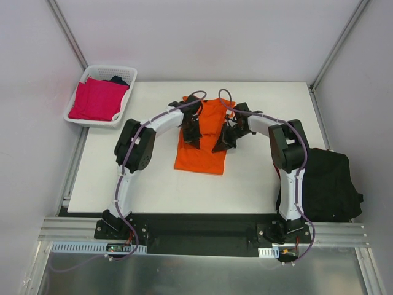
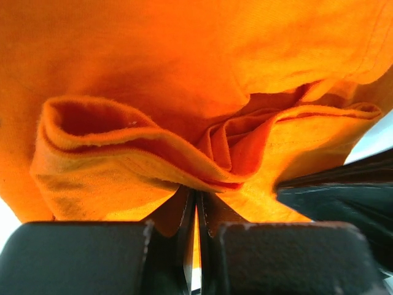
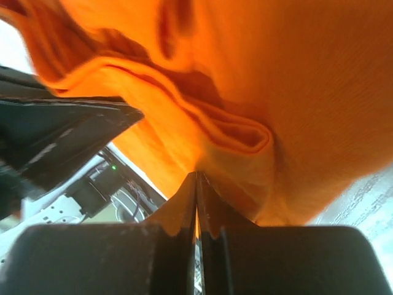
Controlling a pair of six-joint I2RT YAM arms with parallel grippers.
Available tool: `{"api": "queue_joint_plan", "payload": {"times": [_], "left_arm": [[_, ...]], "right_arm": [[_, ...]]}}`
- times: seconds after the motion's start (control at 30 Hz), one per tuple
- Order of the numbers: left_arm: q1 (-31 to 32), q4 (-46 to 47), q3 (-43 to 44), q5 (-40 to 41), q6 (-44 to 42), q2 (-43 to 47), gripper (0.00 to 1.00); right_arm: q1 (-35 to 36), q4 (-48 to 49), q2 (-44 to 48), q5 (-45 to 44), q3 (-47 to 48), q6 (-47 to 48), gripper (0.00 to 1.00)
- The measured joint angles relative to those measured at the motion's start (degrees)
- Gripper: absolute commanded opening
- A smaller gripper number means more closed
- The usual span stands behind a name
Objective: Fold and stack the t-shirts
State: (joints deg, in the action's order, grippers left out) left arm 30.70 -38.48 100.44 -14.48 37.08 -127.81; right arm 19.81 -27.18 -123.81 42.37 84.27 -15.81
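Note:
A bright orange t-shirt (image 1: 198,157) lies partly folded in the middle of the white table (image 1: 258,178). My left gripper (image 1: 191,137) is shut on its left side and my right gripper (image 1: 223,144) on its right side. In the left wrist view the left gripper (image 2: 198,192) pinches a bunched fold of orange cloth (image 2: 153,74). The right gripper (image 3: 197,175) nips a rolled edge of the same shirt (image 3: 295,92). A black t-shirt (image 1: 328,184) hangs crumpled over the table's right edge. A magenta-pink t-shirt (image 1: 95,99) lies folded in the basket, with a bit of black cloth (image 1: 116,80) behind it.
The white lattice basket (image 1: 73,118) sits off the table's far left corner. Grey walls enclose the table on three sides. Both arms arch inward over the table, their wrists close together above the orange shirt.

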Motion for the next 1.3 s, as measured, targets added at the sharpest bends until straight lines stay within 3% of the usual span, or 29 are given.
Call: {"api": "queue_joint_plan", "payload": {"times": [0.7,1.03,1.3], "left_arm": [[9.70,3.65,-11.56,0.09,4.76,6.86,0.00],[12.52,3.50,-20.50,1.60,7.26,12.98,0.00],[15.02,3.30,-22.27,2.84,9.35,14.32,0.00]], "right_arm": [[0.87,-0.94,11.72,-2.99,-17.66,2.60,0.01],[4.22,-5.22,17.81,-6.32,-23.41,3.89,0.01],[5.73,-6.12,20.96,-8.90,-26.12,3.78,0.02]]}}
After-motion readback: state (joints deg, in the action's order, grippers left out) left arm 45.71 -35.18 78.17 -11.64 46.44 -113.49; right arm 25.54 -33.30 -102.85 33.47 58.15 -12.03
